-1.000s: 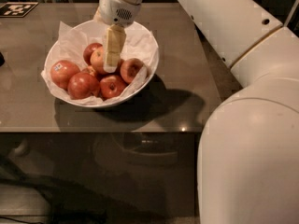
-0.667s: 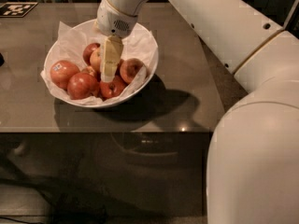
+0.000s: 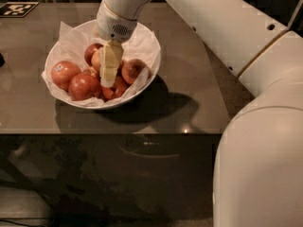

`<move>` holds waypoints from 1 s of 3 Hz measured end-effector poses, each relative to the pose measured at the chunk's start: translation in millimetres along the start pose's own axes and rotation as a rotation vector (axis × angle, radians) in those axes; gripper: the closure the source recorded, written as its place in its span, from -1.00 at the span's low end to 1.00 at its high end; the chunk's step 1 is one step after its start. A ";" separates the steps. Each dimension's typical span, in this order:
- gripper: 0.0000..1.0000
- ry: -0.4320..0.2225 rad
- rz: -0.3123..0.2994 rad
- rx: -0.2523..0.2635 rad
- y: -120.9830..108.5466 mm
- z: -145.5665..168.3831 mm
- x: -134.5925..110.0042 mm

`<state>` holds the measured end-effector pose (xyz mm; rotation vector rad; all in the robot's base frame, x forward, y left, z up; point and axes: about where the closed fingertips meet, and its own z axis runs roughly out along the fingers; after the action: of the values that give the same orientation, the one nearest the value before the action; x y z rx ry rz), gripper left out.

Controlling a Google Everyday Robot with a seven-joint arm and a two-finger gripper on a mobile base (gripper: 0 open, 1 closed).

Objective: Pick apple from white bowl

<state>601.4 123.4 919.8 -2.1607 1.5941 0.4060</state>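
Nearest, at 4 o'clock of the scene, the robot's thick white arm [image 3: 260, 174] fills the corner and reaches up and across toward 11 o'clock. Under it lies the dark, glossy table [image 3: 199, 103], its front edge running across the middle.

On the table's left half sits the white bowl [image 3: 154, 69], lined with crumpled white paper [image 3: 71, 39] that sticks out over the rim at 9 and 11 o'clock. Inside, a red apple with a white sticker [image 3: 64, 74] lies at 9 o'clock, and darker red apples lie at 7 o'clock [image 3: 84, 85], at 6 o'clock [image 3: 114, 90], at 3 o'clock [image 3: 134, 69] and at 11 o'clock [image 3: 91, 51].

The gripper [image 3: 108, 81] points down at a slant into the middle of the bowl, its pale yellow tip low among the fruit (whether it is open or closed cannot be told). The pale apple [image 3: 96, 59], yellow-orange, lies near the bowl's centre, at about 11 o'clock of the gripper's tip, right against the gripper's left side and partly hidden behind it. The gripper does not have it yet.

Farthest, at the table's 11 o'clock corner, lies a black-and-white marker tag [image 3: 16, 8].
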 end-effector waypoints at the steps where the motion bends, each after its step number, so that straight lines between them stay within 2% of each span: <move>1: -0.61 0.000 0.000 0.000 0.0 0.0 0.0; 3: 0.32 0.000 0.000 0.000 0.0 0.0 0.0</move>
<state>601.4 123.4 919.7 -2.1607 1.5940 0.4061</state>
